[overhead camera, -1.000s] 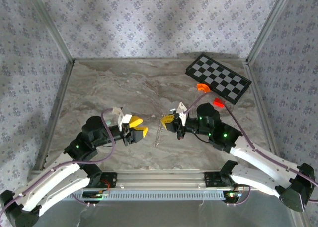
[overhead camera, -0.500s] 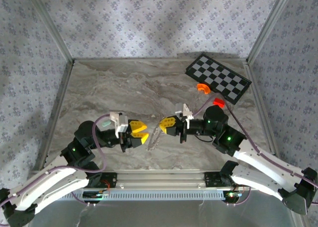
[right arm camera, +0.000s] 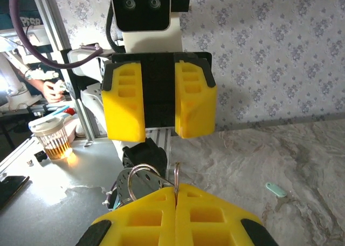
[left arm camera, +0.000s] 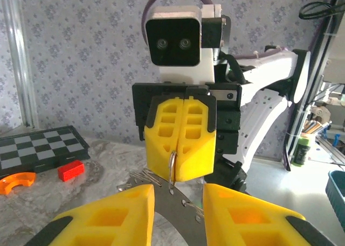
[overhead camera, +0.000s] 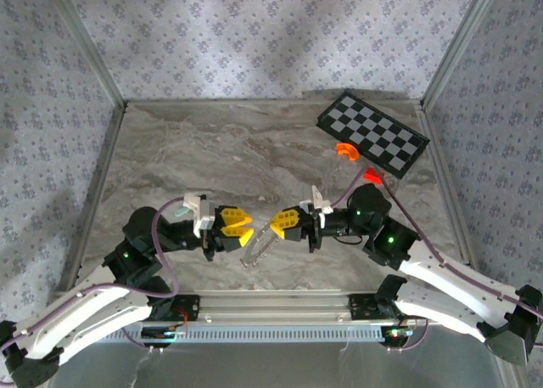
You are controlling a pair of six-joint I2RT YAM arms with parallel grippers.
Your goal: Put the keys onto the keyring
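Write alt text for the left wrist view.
The right tool faces the camera, shut on the thin wire keyring poking out below it. The left tool stands open in the foreground. A checkerboard, orange curved piece and red block lie at left.

Grey walls [overhead camera: 254, 31] with little flower shapes stand all around me. Soft light makes pale patches on the back one. My tabletop [overhead camera: 212, 150] looks like brown-grey stone with wavy streaks. Shiny metal posts [overhead camera: 87, 44] rise at its far corners. A metal rail [overhead camera: 271, 303] runs along its near edge.
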